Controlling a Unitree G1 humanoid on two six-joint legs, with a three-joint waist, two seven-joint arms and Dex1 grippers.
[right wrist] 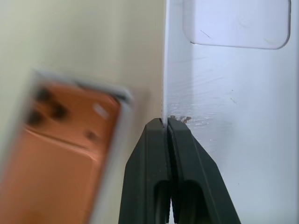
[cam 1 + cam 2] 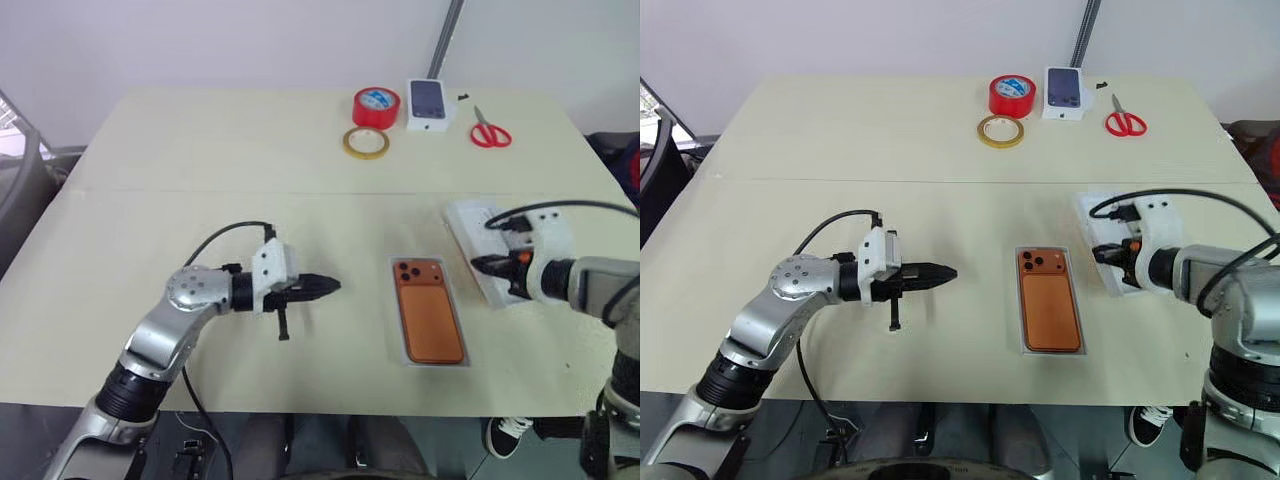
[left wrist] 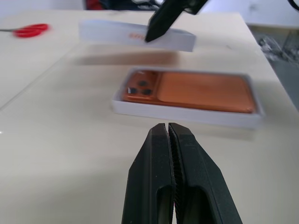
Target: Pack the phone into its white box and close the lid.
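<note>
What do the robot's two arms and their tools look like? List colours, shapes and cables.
Both arms are silver-grey metal with black ribbed joints. Each wrist carries a white block with a black cable looping out. The left tool and right tool have two slim black tapering fingers; orange shows at the right one's base.

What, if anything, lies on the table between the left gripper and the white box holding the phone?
Nothing: in the left eye view, only bare table separates the left gripper from the white box with the phone.

Lab worktable [image 2: 200, 160], tape rolls [image 2: 376, 106], scissors [image 2: 489, 130]
</note>
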